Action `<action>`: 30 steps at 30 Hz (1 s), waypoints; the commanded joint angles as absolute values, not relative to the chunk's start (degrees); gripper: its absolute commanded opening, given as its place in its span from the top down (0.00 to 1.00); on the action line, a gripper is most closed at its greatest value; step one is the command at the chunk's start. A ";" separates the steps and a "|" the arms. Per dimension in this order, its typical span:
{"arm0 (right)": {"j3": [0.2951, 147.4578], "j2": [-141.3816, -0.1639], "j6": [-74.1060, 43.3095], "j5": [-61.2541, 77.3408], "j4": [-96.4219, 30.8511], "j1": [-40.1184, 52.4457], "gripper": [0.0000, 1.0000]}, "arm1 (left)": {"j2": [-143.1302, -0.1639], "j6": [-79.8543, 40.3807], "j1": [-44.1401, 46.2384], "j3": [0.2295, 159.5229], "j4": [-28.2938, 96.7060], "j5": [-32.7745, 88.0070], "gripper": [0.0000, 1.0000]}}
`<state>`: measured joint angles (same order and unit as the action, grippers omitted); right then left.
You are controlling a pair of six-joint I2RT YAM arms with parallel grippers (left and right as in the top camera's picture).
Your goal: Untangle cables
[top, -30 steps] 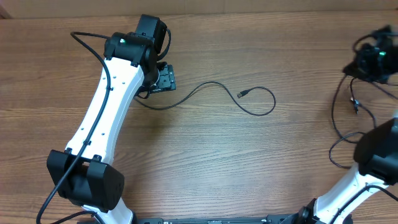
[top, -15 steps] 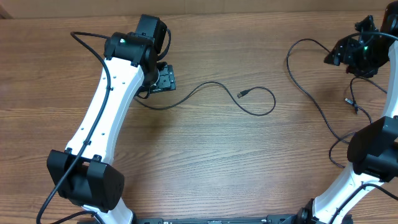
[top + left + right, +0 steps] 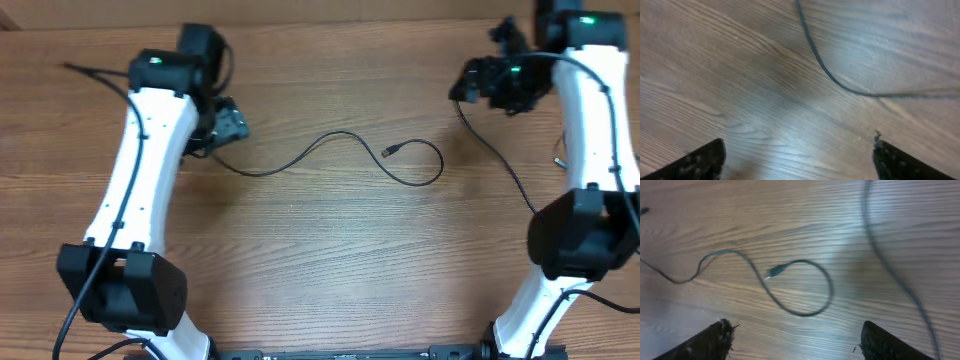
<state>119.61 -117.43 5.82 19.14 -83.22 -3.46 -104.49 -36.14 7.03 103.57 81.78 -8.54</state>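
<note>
Wood-grain table [image 3: 320, 260] (brown, glossy) carries a looped cable [image 3: 346, 133]; left jaws and right jaws both spread apart

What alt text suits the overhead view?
A thin black cable snakes across a wooden table, looping at its right end. The left arm and right arm flank it; a second cable trails from near the right gripper.

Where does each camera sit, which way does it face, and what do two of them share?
Overhead: above, looking down on the table; left arm and right arm show.
Left wrist: on the left hand, facing down at a cable; fingertips show.
Right wrist: on the right hand, facing down at the looped cable; fingertips show.
Shared: the looped cable, in overhead and right wrist.
</note>
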 commanded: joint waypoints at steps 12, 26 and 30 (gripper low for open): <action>119.96 -123.68 -28.05 14.26 -73.03 23.77 0.09 | -103.79 -39.72 -6.31 103.31 81.23 3.01 0.00; 119.96 -128.27 -57.39 -3.18 -64.95 33.87 0.09 | -103.79 -37.65 -6.33 103.31 81.41 2.81 0.00; 119.96 -131.09 -61.82 -3.16 -63.20 34.06 0.14 | -103.79 -37.65 -6.33 103.31 81.41 2.81 0.00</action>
